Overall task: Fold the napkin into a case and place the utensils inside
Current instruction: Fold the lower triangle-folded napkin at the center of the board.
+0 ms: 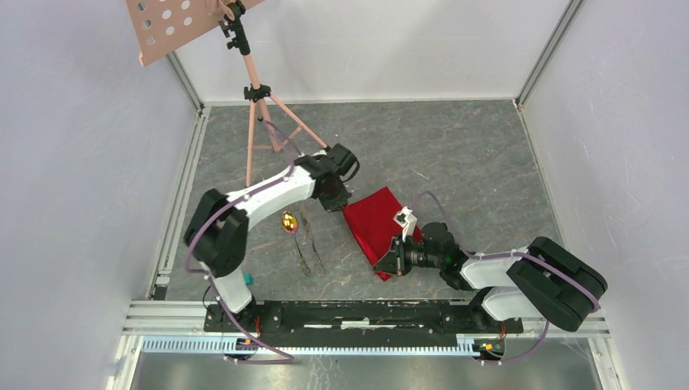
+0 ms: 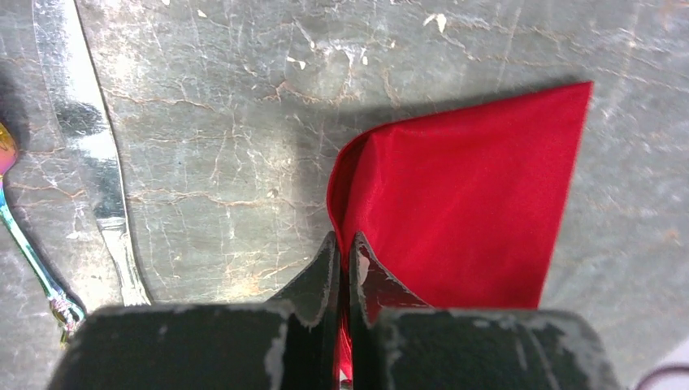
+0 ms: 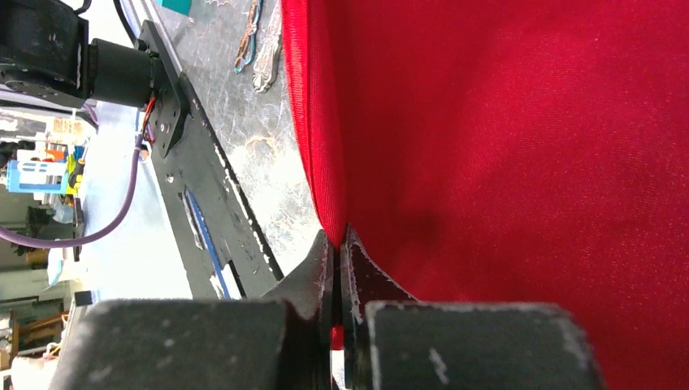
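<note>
Left gripper [image 2: 343, 250], napkin [image 2: 471, 211], marbled table [image 2: 236, 122], walls [image 1: 81, 122]

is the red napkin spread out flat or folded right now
Folded: the napkin is a compact wedge with a doubled edge, pinched by the left claw and the right claw.

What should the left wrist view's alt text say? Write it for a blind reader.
The left gripper pinches the edge of a folded red napkin on a grey table. A silvery knife and an iridescent handle lie left.
</note>
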Action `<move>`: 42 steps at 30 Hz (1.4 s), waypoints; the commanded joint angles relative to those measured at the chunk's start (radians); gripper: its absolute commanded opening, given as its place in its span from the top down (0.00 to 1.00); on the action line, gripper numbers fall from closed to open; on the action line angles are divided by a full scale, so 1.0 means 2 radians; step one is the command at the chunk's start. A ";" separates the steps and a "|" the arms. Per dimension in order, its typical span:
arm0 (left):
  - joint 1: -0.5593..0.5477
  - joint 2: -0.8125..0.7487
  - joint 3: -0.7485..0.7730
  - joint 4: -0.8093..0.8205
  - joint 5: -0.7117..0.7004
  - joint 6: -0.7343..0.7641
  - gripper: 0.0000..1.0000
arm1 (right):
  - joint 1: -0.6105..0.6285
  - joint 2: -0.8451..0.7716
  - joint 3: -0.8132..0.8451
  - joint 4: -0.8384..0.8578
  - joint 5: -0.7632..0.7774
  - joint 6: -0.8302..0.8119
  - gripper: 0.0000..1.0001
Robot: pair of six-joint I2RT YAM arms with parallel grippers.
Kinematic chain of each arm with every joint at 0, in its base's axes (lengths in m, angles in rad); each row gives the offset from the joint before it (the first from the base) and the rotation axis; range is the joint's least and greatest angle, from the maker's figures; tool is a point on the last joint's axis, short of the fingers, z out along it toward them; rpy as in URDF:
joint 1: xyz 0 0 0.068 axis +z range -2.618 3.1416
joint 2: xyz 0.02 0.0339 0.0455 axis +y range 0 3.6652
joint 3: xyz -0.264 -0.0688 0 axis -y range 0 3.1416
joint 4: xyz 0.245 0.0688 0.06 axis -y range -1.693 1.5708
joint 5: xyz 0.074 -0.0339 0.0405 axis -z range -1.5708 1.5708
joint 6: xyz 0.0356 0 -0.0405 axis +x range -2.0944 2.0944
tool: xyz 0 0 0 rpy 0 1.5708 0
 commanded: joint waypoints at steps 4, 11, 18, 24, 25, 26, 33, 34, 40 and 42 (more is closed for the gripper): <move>-0.024 0.131 0.176 -0.195 -0.141 -0.081 0.98 | -0.022 -0.004 -0.024 -0.032 -0.033 -0.006 0.99; -0.034 0.200 0.253 -0.217 -0.146 -0.073 0.98 | -0.039 -0.022 -0.010 -0.084 -0.020 -0.037 0.96; -0.037 0.257 0.310 -0.229 -0.133 -0.044 0.98 | -0.046 -0.041 0.009 -0.140 0.004 -0.070 0.86; -0.041 0.269 0.333 -0.244 -0.130 -0.041 0.98 | -0.047 -0.052 0.028 -0.178 0.029 -0.093 0.80; -0.041 0.265 0.330 -0.244 -0.132 -0.042 0.98 | -0.047 -0.054 0.031 -0.183 0.035 -0.100 0.79; -0.041 0.261 0.326 -0.244 -0.134 -0.042 0.98 | -0.047 -0.055 0.033 -0.187 0.039 -0.105 0.78; -0.039 0.267 0.333 -0.244 -0.106 -0.038 0.98 | -0.046 -0.059 0.054 -0.215 0.075 -0.123 0.76; -0.039 0.268 0.335 -0.244 -0.105 -0.036 0.98 | -0.046 -0.061 0.057 -0.223 0.086 -0.124 0.76; -0.037 0.256 0.326 -0.244 -0.097 -0.033 0.98 | -0.030 -0.082 0.080 -0.245 0.109 -0.151 0.51; -0.036 0.254 0.324 -0.243 -0.086 -0.033 0.98 | -0.012 -0.085 0.091 -0.245 0.131 -0.165 0.41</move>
